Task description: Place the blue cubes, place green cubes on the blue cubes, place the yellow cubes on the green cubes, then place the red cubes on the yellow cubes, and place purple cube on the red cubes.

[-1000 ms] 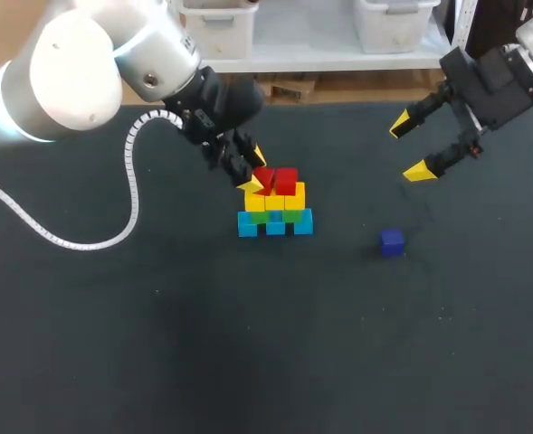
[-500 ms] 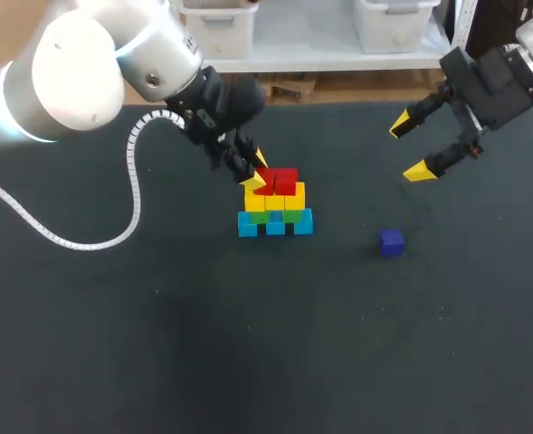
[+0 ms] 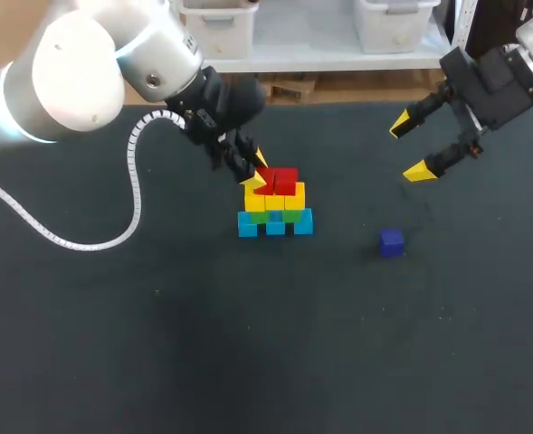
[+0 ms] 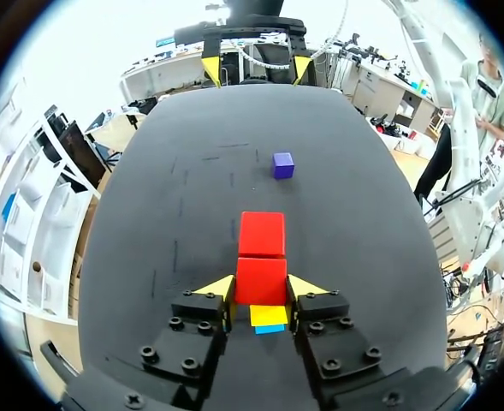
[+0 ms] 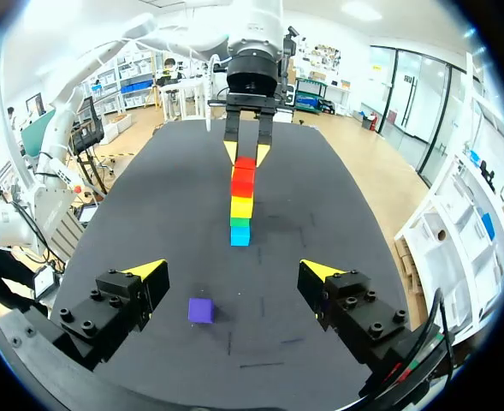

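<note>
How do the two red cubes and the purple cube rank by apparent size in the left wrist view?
1. The nearer red cube and the farther red cube: nearly alike, so unranked.
2. The purple cube: smallest, though also farthest from the camera.

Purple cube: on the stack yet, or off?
Off. The purple cube lies alone on the table, well apart from the stack, whose top layer is red cubes.

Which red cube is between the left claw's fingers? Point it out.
The red cube nearer the left claw, flanked by its yellow tips; the other red cube sits just ahead, beyond the tips, toward the purple cube.
</note>
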`<state>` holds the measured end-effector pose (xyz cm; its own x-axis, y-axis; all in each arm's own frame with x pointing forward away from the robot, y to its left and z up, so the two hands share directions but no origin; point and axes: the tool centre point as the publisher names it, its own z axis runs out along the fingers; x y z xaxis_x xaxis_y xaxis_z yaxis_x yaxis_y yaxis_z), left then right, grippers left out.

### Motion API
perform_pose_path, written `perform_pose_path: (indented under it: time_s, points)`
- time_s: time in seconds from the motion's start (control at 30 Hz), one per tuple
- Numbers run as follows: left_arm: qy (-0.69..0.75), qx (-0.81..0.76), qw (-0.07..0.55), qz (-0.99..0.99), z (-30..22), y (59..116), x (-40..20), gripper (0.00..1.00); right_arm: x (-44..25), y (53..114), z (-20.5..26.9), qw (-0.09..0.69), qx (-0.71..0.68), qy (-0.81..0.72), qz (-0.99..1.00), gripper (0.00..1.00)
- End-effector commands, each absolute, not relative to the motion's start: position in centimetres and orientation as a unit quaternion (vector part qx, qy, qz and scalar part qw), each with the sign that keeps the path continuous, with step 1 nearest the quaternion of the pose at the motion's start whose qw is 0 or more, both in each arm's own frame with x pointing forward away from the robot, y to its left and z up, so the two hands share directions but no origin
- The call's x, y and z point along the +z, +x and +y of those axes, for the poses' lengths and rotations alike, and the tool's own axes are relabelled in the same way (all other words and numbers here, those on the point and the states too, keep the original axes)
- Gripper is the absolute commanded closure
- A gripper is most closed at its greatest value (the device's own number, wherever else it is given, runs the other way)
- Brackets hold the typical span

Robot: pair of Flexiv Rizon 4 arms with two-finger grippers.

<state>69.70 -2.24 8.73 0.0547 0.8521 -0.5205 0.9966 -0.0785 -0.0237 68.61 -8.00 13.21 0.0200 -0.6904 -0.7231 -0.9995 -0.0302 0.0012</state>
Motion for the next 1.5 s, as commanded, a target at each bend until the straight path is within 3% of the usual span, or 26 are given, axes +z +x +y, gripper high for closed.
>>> perform_pose_path:
  time_s: [0.03,0.1,0.23,0.43,0.6,0.67,0.87,0.93,0.97,1.5]
  points:
    - [0.704,-0.206,0.175,0.656,-2.2,69.7,8.7,0.57,13.2,68.7,-8.0,0.274,0.284,-0.66,0.64,0.0]
    - [0.704,-0.207,0.174,0.656,-2.2,69.7,8.7,0.53,13.2,68.7,-8.0,0.274,0.284,-0.66,0.64,0.0]
    - [0.705,-0.207,0.174,0.656,-2.2,69.7,8.7,0.22,13.2,68.7,-8.0,0.274,0.284,-0.66,0.64,0.0]
    - [0.705,-0.207,0.177,0.655,-1.9,69.7,9.0,0.18,13.2,68.7,-8.0,0.274,0.284,-0.66,0.64,0.0]
    - [0.706,-0.197,0.182,0.656,-0.9,69.3,9.8,0.34,13.2,68.7,-8.0,0.274,0.284,-0.66,0.64,0.0]
    - [0.703,-0.194,0.184,0.659,-0.3,69.1,9.9,0.49,13.2,68.7,-8.0,0.274,0.284,-0.66,0.64,0.0]
    - [0.699,-0.184,0.181,0.667,1.0,68.7,10.0,0.67,13.2,68.7,-8.0,0.274,0.284,-0.66,0.64,0.0]
    - [0.696,-0.183,0.177,0.671,1.2,68.7,9.6,0.92,13.2,68.7,-8.0,0.274,0.284,-0.66,0.64,0.0]
    - [0.695,-0.184,0.176,0.672,1.3,68.7,9.4,1.0,13.2,68.7,-8.0,0.274,0.284,-0.66,0.64,0.0]
    - [0.71,-0.189,0.167,0.658,-0.3,69.0,8.9,1.0,13.2,68.7,-8.0,0.274,0.284,-0.66,0.64,0.0]
